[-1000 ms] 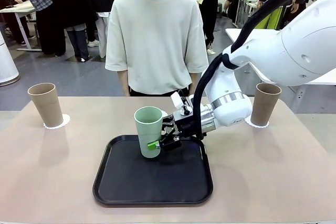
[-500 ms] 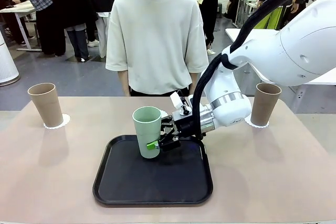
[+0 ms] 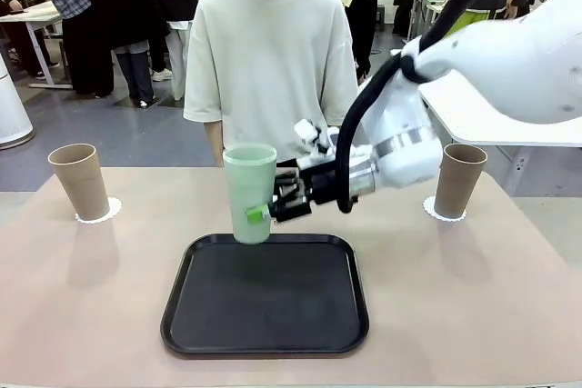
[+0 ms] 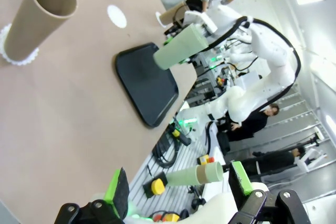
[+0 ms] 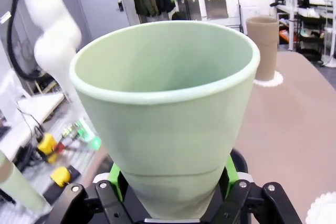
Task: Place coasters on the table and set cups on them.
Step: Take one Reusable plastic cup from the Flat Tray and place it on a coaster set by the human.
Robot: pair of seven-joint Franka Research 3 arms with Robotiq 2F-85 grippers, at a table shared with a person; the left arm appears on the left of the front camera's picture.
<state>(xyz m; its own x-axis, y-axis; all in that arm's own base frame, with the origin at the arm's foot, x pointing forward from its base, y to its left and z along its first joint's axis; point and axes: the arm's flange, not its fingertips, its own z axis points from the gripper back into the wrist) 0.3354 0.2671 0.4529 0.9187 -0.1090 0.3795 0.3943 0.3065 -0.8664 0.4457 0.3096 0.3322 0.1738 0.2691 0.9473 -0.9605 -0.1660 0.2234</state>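
Note:
My right gripper point(image 3: 265, 210) is shut on the pale mint green cup point(image 3: 249, 190), holding it upright in the air over the far edge of the black tray point(image 3: 264, 311); close up, the cup point(image 5: 168, 108) sits between the green pads. One tan cup point(image 3: 80, 179) stands on a lacy coaster point(image 3: 106, 214) at the table's point(image 3: 82, 306) far left. Another tan cup point(image 3: 459, 179) stands on a coaster point(image 3: 428, 211) at the far right. A bare coaster point(image 4: 116, 16) lies on the table beyond the tray point(image 4: 144, 85). My left gripper point(image 4: 178, 184) is open and holds nothing.
A person in a pale T-shirt point(image 3: 271, 61) stands at the far side, hands out of sight. The white right arm point(image 3: 491, 61) spans the right half above the table. Other people and tables are farther back.
My right gripper has lifted the green cup up off the tray. The tan cups have not moved.

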